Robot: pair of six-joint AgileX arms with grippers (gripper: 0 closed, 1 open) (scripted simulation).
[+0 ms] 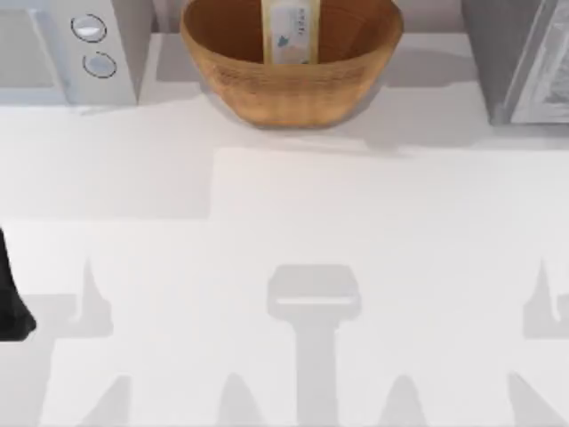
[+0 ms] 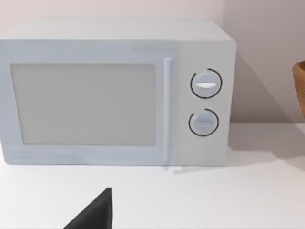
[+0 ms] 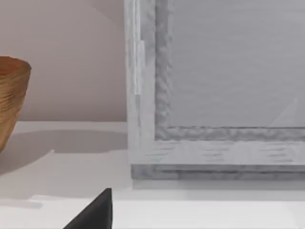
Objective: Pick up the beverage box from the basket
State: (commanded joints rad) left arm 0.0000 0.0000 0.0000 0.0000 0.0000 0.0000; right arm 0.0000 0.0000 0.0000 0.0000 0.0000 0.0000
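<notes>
White bench (image 1: 284,222) lies bare up front. Behind, the beverage box (image 1: 291,31) stands upright inside the basket (image 1: 291,84). Neither gripper's state can be told.

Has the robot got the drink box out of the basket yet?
Not yet. Nothing looks done: the box stands upright inside the basket at the table's far edge, between the microwave and a grey unit. Nothing is in hand. Left to do: reach in, grip the box and lift it out.
</notes>
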